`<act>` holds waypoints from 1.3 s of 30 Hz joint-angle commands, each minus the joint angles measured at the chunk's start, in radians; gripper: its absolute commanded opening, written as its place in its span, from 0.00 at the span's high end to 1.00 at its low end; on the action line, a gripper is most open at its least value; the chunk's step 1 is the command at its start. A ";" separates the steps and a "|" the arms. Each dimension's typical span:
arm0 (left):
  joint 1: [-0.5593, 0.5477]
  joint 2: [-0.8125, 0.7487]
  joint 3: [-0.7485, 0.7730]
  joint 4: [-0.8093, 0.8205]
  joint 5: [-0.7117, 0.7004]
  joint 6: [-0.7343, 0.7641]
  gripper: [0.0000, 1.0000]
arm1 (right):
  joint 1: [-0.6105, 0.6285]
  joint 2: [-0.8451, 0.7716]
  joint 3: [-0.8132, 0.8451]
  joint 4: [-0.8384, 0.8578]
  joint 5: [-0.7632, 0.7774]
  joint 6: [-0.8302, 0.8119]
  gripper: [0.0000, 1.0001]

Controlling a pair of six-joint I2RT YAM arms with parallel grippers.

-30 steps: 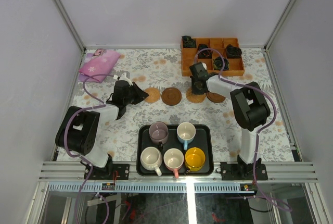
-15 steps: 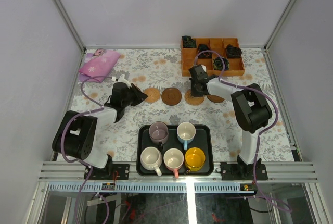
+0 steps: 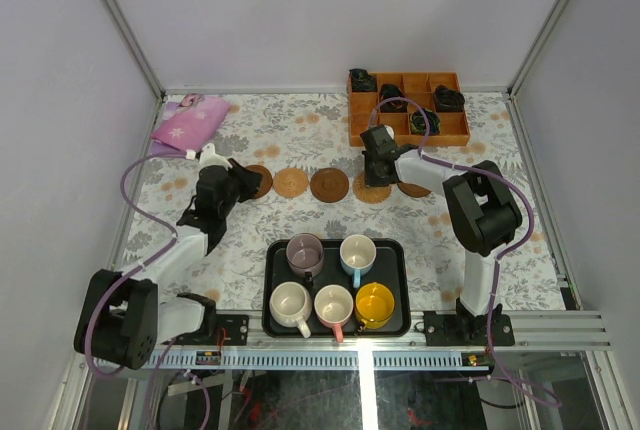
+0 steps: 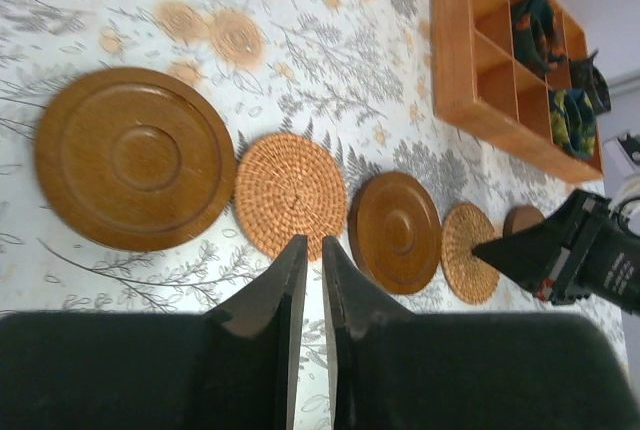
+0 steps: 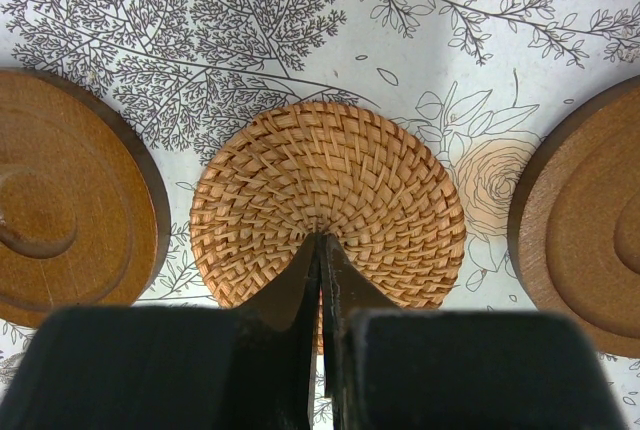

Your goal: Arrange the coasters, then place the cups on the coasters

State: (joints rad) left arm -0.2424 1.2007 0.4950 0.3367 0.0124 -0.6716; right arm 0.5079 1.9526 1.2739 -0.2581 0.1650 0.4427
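Lining up the coasters [image 3: 329, 185] seems almost finished. Five of them lie in one row across the middle of the desk [image 3: 300, 135], dark wood and woven tan by turns, close beside each other, so that every cup can have its own place.

The right claw [image 5: 320, 242] is closed, its two tips pressed together at the centre of the woven coaster [image 5: 330, 190], the second from the right. It grips nothing; I think it is there to push this disc into line.

The left claw [image 4: 312, 245] is at the left end of the row. It is almost closed, with only a thin slit between its fingers, and it holds nothing.

The cups [image 3: 333, 305] all stand on the black tray [image 3: 395, 272] at the near edge, probably waiting until the row is ready.

The orange box [image 3: 408, 130] and the pink cloth [image 3: 190, 122] show no readable writing. The small white print on the right claw is too small to read.
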 commanded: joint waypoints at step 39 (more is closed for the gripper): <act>-0.005 -0.124 -0.035 -0.069 -0.196 0.078 0.89 | 0.015 -0.149 0.038 -0.095 0.088 -0.030 0.91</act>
State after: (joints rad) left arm -0.2424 1.0851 0.4706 0.2508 -0.1589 -0.6147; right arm 0.5117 1.8702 1.2758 -0.3424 0.2199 0.4282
